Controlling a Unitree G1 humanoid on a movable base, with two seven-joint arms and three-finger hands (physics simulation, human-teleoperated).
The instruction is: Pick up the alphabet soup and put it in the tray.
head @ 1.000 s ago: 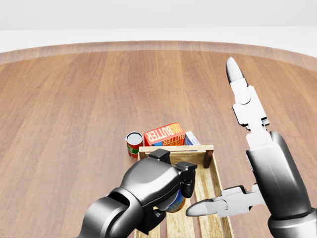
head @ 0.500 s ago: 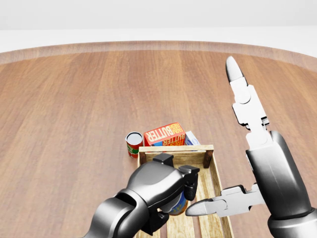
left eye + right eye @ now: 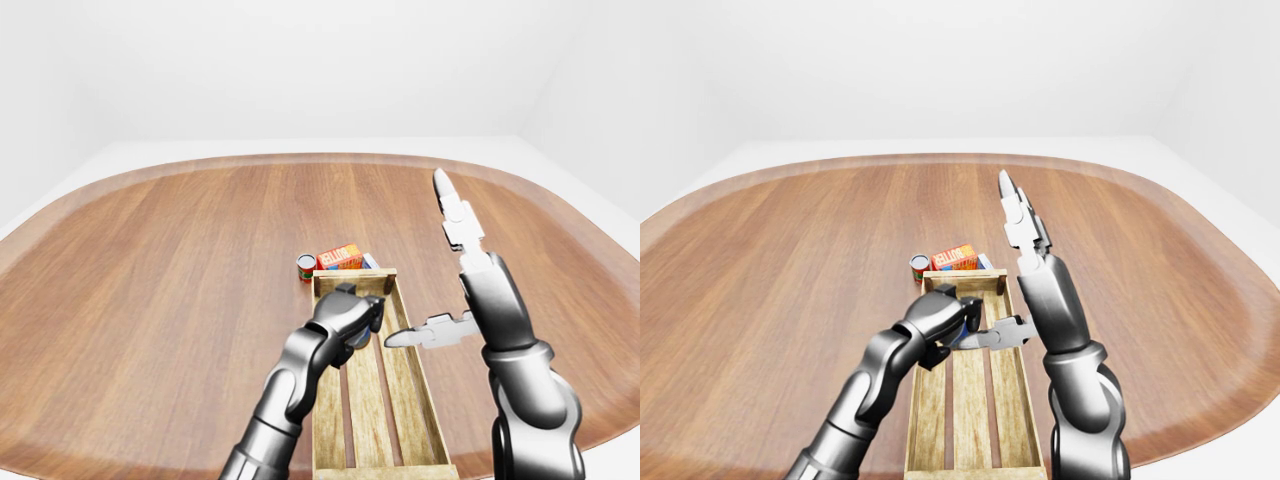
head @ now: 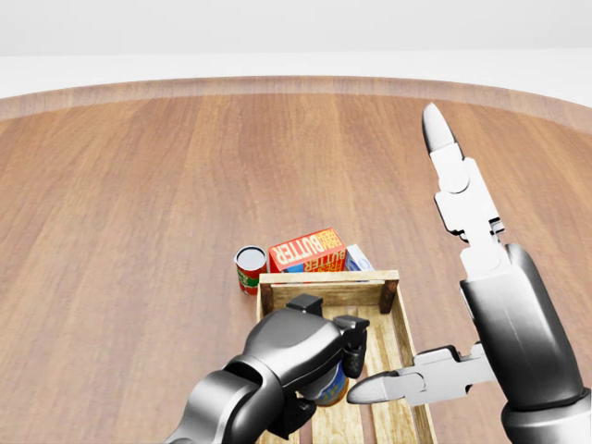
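A simulated robot looks down over its two arms at a broad round wooden table point(image 4: 139, 185). A long slatted wooden tray point(image 3: 425, 405) lies on the table, running from the middle of the left-eye view toward its bottom edge. The left hand point(image 4: 310, 356) is curled closed around the alphabet soup point(image 4: 331, 384), a can of which only a blue and yellow sliver of the label shows beneath the dark fingers point(image 4: 354, 344); hand and can sit over the upper end of the tray, between its side rails, though whether the can touches the slats cannot be told. Compared with a second ago, this hand has sunk slightly lower into the tray, and nothing else has shifted. The right hand point(image 4: 444, 277) stands open to the right of the tray, one finger pointing straight up and another reaching left across the tray's right rail, holding nothing. Just beyond the tray's top end, a red butter box point(image 4: 307, 250) lies on the table, with a small red can point(image 4: 250, 268) upright beside it on its left.
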